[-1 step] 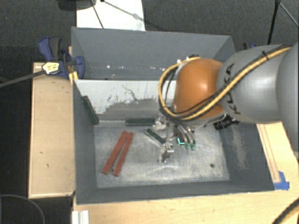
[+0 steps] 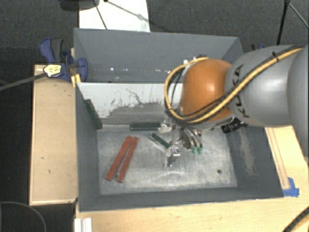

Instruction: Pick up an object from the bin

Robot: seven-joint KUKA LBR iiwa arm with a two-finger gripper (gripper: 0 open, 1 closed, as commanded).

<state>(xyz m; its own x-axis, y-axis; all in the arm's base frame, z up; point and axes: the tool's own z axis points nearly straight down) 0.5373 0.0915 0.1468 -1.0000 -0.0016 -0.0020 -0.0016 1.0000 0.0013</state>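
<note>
Two red-brown sticks (image 2: 122, 158) are seen lying side by side, touching, on the left part of the bin (image 2: 154, 52) floor. They're slanted, w/ the lower ends pointed toward the near left corner, and they're kept well apart from the gripper (image 2: 173, 154).

The gripper is seen low over the middle of the floor, hung under the orange cover (image 2: 205, 88) on the wrist. Yellow-and-black cables (image 2: 168, 88) are looped round the cover's left side. The arm (image 2: 273, 88) is seen on the right, stretched in over the bin's right wall. Whether the pincer is released or clenched can't be told from this angle.

Nearest thing to it is a small dark green stick (image 2: 158, 140), laid flat and slanted approx mid-floor. It's placed just left of the gripper tip and a bit farther back; touching or not can't be told. That's the thing the gripper is closest to re: the pick.

A longer dark green bar (image 2: 145, 126) is laid along the foot of the far wall, just beyond the small stick. Another dark stick (image 2: 91, 114) is propped against the left wall toward the far left corner. A tiny dark speck (image 2: 218, 171) is spotted on the floor right of the gripper, toward the near side; what it is can't be told.
</note>
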